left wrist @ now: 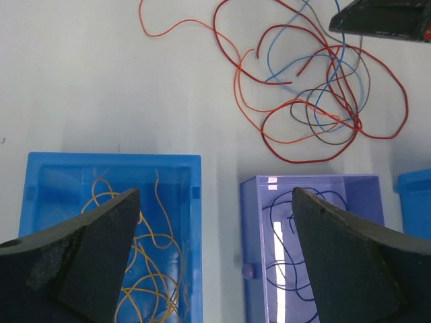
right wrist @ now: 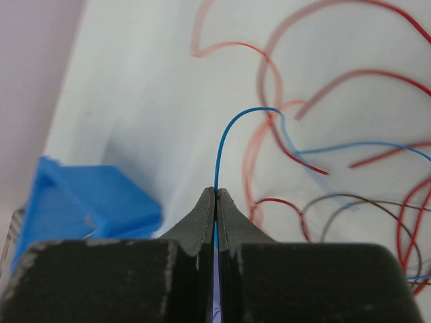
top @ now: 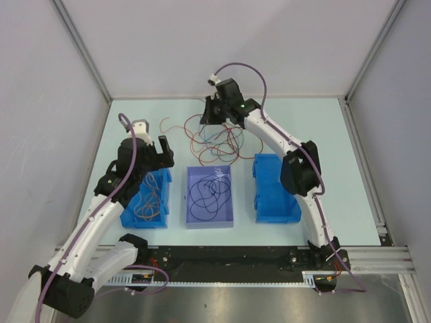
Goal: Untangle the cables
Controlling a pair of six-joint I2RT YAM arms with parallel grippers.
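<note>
Cables (top: 217, 142) in red, blue and grey lie tangled on the pale bench (top: 323, 134), at twelve o'clock from the lilac bin (top: 210, 225), which holds dark loops (top: 207, 192). Orange-tan wires (top: 147, 202) lie in the blue bin (top: 145, 224) at its nine o'clock, and another blue bin (top: 273, 198) sits at three. The left gripper (left wrist: 215, 195) hangs spread wide and empty. The right gripper (right wrist: 217, 194) is pinched tight on a thin blue cable (right wrist: 218, 151).

Your left arm (top: 85, 232) and right arm (top: 270, 134) wear white shells, black joints, thin purple hoses (top: 242, 64) and scuffed matte-black wedge jaws.
</note>
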